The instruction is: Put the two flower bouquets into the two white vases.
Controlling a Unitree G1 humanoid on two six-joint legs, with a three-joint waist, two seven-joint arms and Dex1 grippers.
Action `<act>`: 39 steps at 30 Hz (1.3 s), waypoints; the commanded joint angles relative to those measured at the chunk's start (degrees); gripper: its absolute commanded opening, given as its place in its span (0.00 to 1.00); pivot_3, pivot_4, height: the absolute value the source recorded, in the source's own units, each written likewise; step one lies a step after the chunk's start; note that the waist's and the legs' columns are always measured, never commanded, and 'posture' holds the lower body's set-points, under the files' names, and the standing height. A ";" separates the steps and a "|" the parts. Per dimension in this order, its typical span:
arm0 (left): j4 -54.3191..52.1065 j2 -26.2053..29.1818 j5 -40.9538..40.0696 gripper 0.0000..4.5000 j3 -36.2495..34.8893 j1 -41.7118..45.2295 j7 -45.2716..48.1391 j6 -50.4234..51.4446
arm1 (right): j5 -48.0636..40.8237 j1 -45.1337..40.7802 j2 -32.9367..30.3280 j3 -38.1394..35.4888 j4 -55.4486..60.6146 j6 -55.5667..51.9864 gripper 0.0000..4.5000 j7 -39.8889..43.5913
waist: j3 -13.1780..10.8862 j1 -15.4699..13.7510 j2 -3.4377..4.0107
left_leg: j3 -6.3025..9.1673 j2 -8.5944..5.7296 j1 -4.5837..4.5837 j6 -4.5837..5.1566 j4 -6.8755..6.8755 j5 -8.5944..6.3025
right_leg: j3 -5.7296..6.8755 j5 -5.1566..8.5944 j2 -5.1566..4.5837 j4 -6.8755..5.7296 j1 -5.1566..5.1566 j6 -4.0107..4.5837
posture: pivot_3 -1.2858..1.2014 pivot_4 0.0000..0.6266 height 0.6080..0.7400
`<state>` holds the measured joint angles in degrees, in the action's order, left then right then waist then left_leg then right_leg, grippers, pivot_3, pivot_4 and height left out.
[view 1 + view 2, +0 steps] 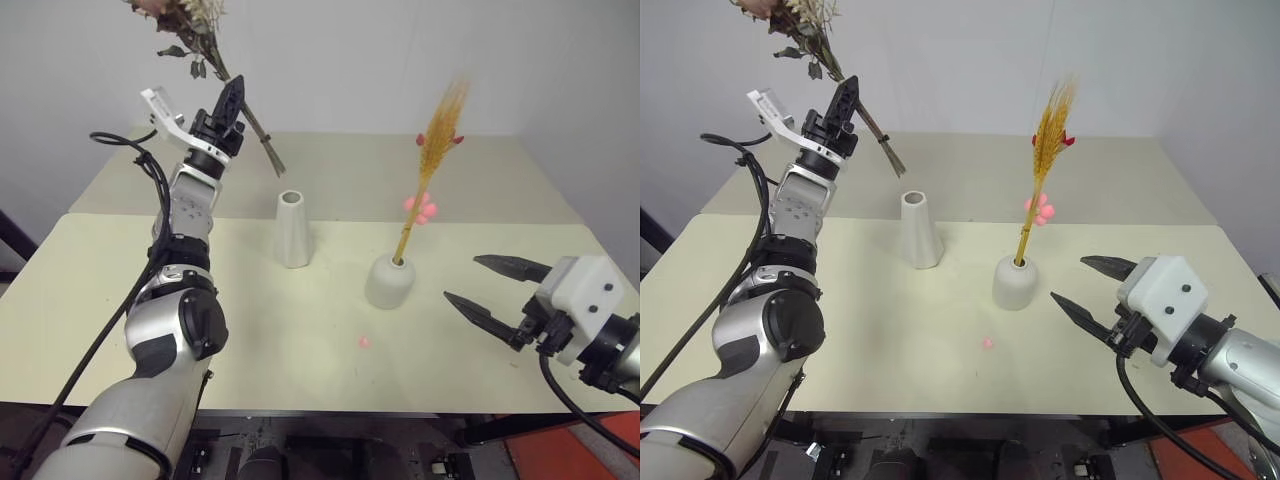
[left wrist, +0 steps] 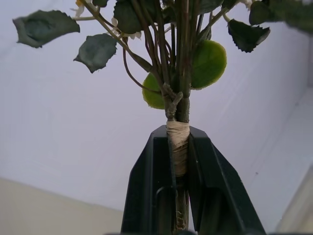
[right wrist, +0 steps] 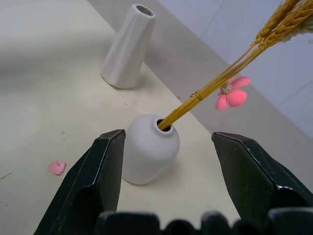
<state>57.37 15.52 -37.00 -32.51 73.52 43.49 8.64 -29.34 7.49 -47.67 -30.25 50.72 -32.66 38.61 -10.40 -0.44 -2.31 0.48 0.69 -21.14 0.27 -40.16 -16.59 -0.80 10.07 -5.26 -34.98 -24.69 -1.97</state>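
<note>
So one bunch is already sorted: the slim golden wheat-like bunch (image 1: 432,165) stands in the squat dome vase (image 1: 390,282) near the middle of the counter (image 1: 250,340), leaning a bit toward the far edge. The tall cone vase (image 1: 292,230) sits just beside it on the left-edge side, apart from it and empty.

The left gripper (image 1: 231,104) has its jaws clamped on the taped stems of the bushy dried bunch (image 1: 185,20), held high above the counter's far left part, flowers up, stem ends poking down toward the cone vase. The right gripper (image 1: 495,290) hangs near the right edge with jaws spread wide and nothing in them, pointed at the dome vase.

Risk from here: that cone mouth is narrow and the stems are splayed and tilted, so coming down off-centre could snag the rim and tip the vase, maybe into the dome one. A loose pink petal (image 1: 364,342) lies toward the near edge.
</note>
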 commanded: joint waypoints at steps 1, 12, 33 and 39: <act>0.49 -0.41 1.44 0.02 2.14 2.45 1.81 -1.81 | 1.66 0.75 0.42 -2.09 2.01 1.84 0.76 -1.18 | 0.00 0.04 0.00 | 0.00 0.00 0.00 0.00 0.00 0.00 | 0.00 0.00 0.00 0.00 0.00 0.00 | 0.52 0.24 1.00; 0.84 -0.21 2.84 0.02 3.12 -0.21 1.68 -2.15 | 3.40 0.92 0.65 -1.72 1.28 3.11 0.76 -0.57 | 0.00 0.25 0.00 | 0.01 0.00 0.02 0.00 0.01 0.00 | 0.00 0.00 0.01 0.01 0.02 -0.01 | 0.52 0.24 1.00; -0.47 -1.52 8.73 0.02 9.46 -3.45 4.39 -5.87 | 5.36 0.49 1.85 -0.40 -0.04 4.22 0.76 -0.98 | 0.00 0.26 0.00 | 0.01 0.00 0.02 0.00 0.00 0.00 | 0.00 0.00 0.01 0.01 0.04 -0.01 | 0.52 0.24 1.00; -1.21 -1.76 10.00 0.02 11.20 -4.43 6.11 -8.52 | 6.31 0.46 2.01 0.08 -0.73 4.75 0.76 -0.80 | 0.00 0.28 0.00 | 0.01 0.00 0.02 0.00 0.00 0.00 | 0.00 0.00 0.01 0.02 0.04 -0.01 | 0.52 0.24 1.00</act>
<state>59.01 13.68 -27.33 -22.09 68.83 48.47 2.11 -23.57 8.39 -45.78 -29.70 49.90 -29.56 38.30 -10.40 -0.16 -2.31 0.50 0.69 -21.12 0.27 -40.15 -16.59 -0.80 10.07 -5.26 -34.96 -24.65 -1.98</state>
